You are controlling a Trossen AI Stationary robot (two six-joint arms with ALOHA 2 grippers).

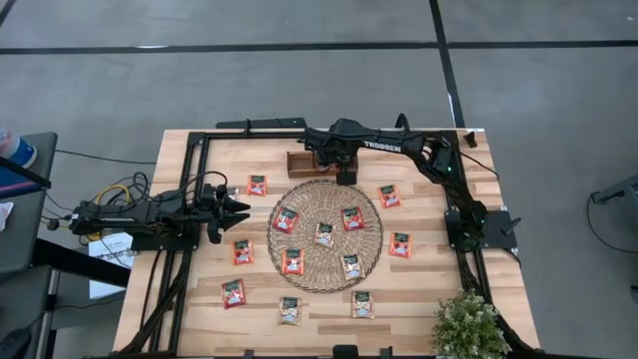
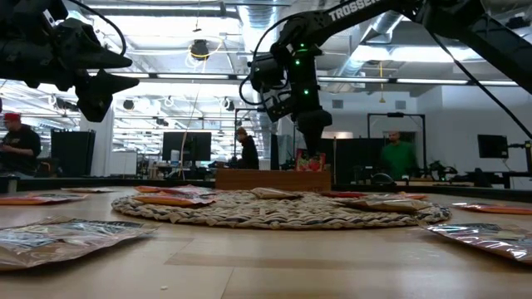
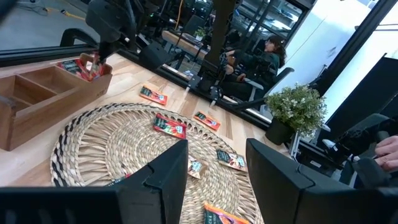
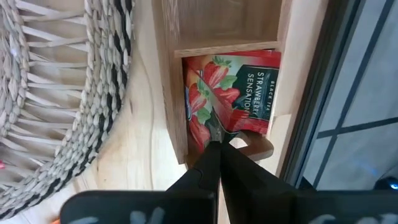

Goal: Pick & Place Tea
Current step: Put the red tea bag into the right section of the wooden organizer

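Sachets point(image 1: 290, 311) lie scattered along the near table point(image 1: 414, 299) edge, flat and face up, easy for a tool to pinch from above. A potted plant point(image 1: 467, 324) stands at the near right corner, out of the work. Farther in, the round mat point(image 1: 324, 235) carries several more sachets, with others ringed around it on the bare wood. The left tool point(image 1: 239, 209) hangs above the table left of the mat, its fingers point(image 3: 163, 180) partly open and holding nothing; it looks to be waiting. Beyond the mat sits the tray point(image 1: 309, 163), where the tea is being gathered. The right tool point(image 4: 217, 134) reaches down into the tray's end compartment, fingers pinched narrow on a red strawberry sachet point(image 4: 233, 90) that stands on edge inside. In my view it is held by its rim so it can drop in upright beside the compartment wall, and release comes next. In the room behind, people sit at desks.
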